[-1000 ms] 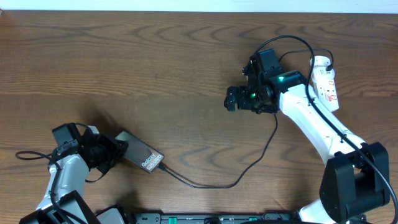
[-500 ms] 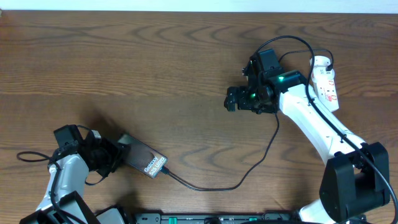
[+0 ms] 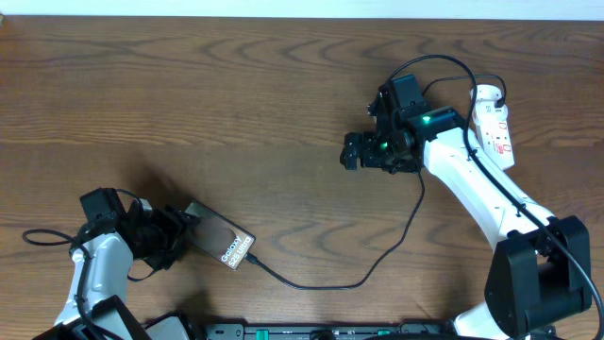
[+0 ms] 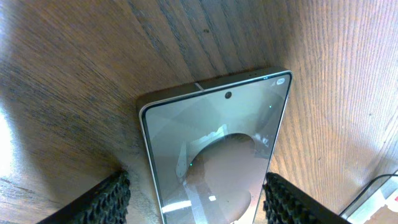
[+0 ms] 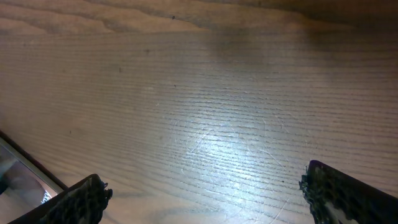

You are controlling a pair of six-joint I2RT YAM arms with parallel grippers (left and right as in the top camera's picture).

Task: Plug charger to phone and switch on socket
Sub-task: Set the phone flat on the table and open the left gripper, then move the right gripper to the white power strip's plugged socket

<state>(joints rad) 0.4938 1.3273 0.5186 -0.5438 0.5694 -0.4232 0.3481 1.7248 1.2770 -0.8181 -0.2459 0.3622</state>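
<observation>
The phone (image 3: pixel 219 244) lies flat near the table's front left, its glossy face (image 4: pixel 214 155) filling the left wrist view. My left gripper (image 3: pixel 179 236) straddles it with the jaws open. The left pad (image 4: pixel 102 202) stands clear of the phone's edge, and the right pad (image 4: pixel 292 202) sits close beside the other edge. The charger's black cable (image 3: pixel 321 282) meets the phone's lower right end and loops up past the right arm to the white socket (image 3: pixel 497 123) at the back right. My right gripper (image 3: pixel 354 151) hovers open over bare wood (image 5: pixel 202 124), well left of the socket.
The right arm's white links (image 3: pixel 481 189) stretch from the front right corner toward the table's middle, crossing above the cable. A black rail (image 3: pixel 311 332) runs along the front edge. Another thin black wire (image 3: pixel 47 234) trails left from the left arm.
The left jaws have spread apart off the phone's sides. The phone and the cable's near loop have shifted slightly toward the front edge. The right arm has stayed still.
</observation>
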